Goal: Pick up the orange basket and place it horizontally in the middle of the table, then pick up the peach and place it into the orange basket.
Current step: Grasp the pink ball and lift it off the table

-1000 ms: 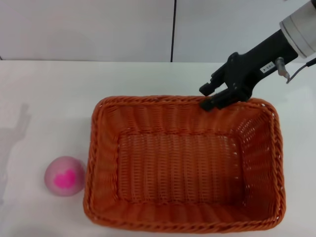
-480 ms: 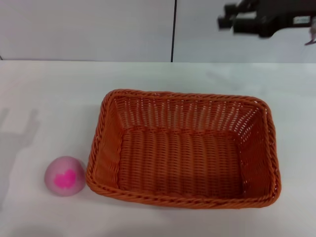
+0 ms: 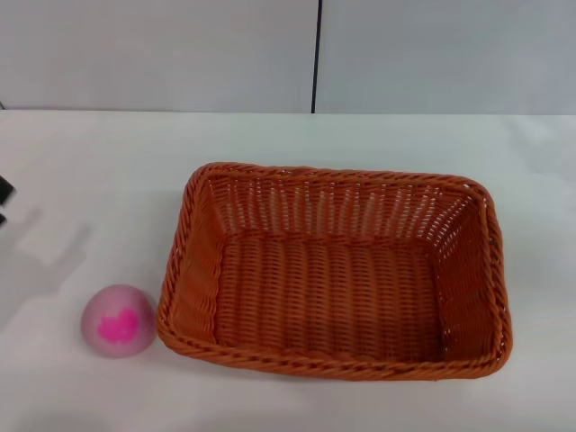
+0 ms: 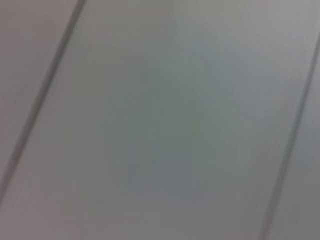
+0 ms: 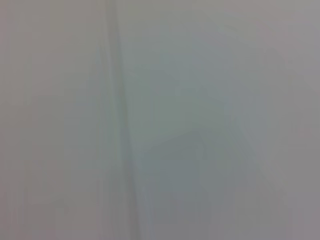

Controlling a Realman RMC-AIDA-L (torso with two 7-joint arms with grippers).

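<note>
Head view: basket (image 3: 333, 274) lies lengthwise mid-table (image 3: 108, 162), empty; peach (image 3: 118, 320) rests just beside it, unpicked. The left gripper is open, the right part open; only a dark sliver shows at the left edge.

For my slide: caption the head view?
Empty orange basket lying lengthwise mid-table, the peach beside its left end.

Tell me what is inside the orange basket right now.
Nothing: the orange basket shows only its bare woven floor and sloping sides. The peach sits outside on the table, beside the basket's left end. The near wall's inner face is hidden behind its rim.
</note>
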